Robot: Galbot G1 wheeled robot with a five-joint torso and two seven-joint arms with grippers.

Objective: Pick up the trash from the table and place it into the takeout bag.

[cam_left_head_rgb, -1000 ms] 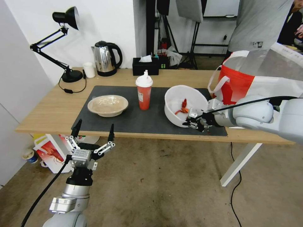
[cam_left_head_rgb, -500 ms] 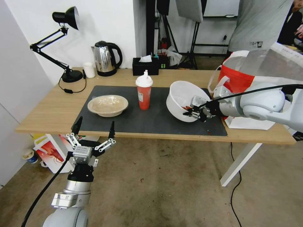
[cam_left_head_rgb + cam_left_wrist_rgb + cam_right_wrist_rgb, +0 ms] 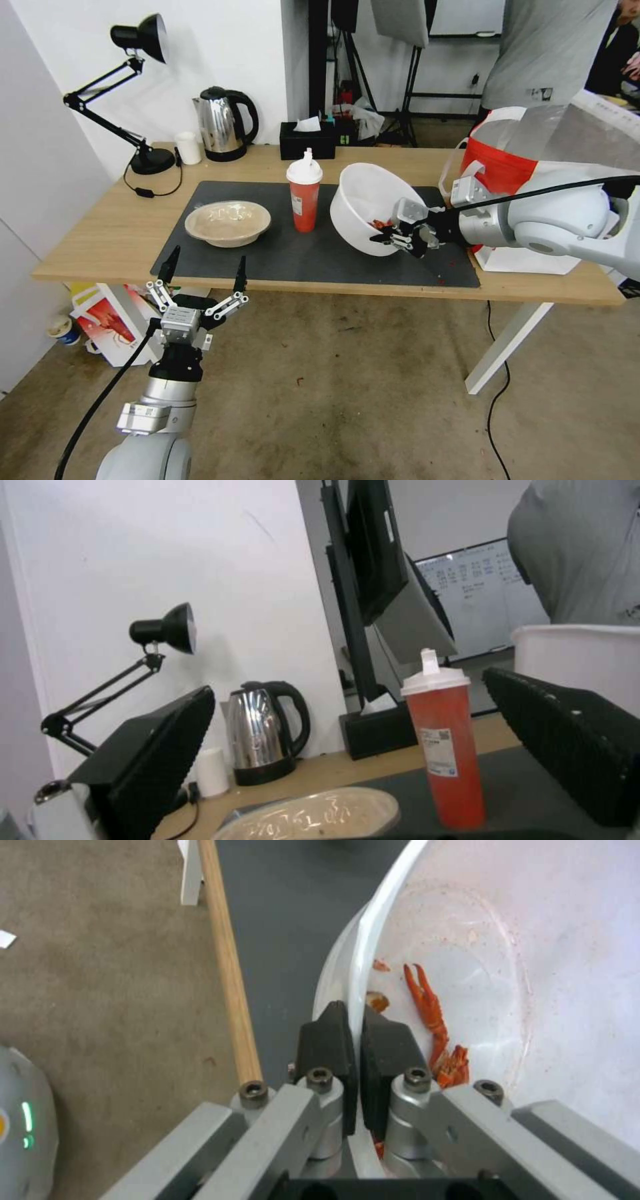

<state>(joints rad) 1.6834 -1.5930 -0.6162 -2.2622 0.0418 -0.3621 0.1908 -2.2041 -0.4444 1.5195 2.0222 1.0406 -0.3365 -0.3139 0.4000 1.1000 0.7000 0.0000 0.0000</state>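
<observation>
My right gripper [image 3: 393,237] is shut on the rim of the deep white bowl [image 3: 363,197], holding it tilted above the dark mat [image 3: 280,257]. Its pads [image 3: 330,1040] pinch the bowl's rim [image 3: 373,940], and red crayfish shells [image 3: 433,1020] lie inside. The red cup [image 3: 304,193] with its white lid stands mid-mat, left of the bowl. Further left rests the shallow beige bowl [image 3: 228,222]. The takeout bag [image 3: 503,170] stands at the table's right end, behind my right arm. My left gripper [image 3: 203,280] hangs open and empty in front of the table's [image 3: 100,240] front edge, facing the red cup [image 3: 443,750] and beige bowl [image 3: 313,815].
Along the back edge stand a black desk lamp [image 3: 143,40], a steel kettle [image 3: 223,123], a small white cup [image 3: 189,147] and a black tissue box [image 3: 307,140]. A smaller crayfish-print bag [image 3: 107,320] sits on the floor under the left end. Red crumbs [image 3: 445,263] dot the mat.
The right gripper has raised the white bowl off the mat and carried it left, tipping it further. The left gripper has crept slightly right.
</observation>
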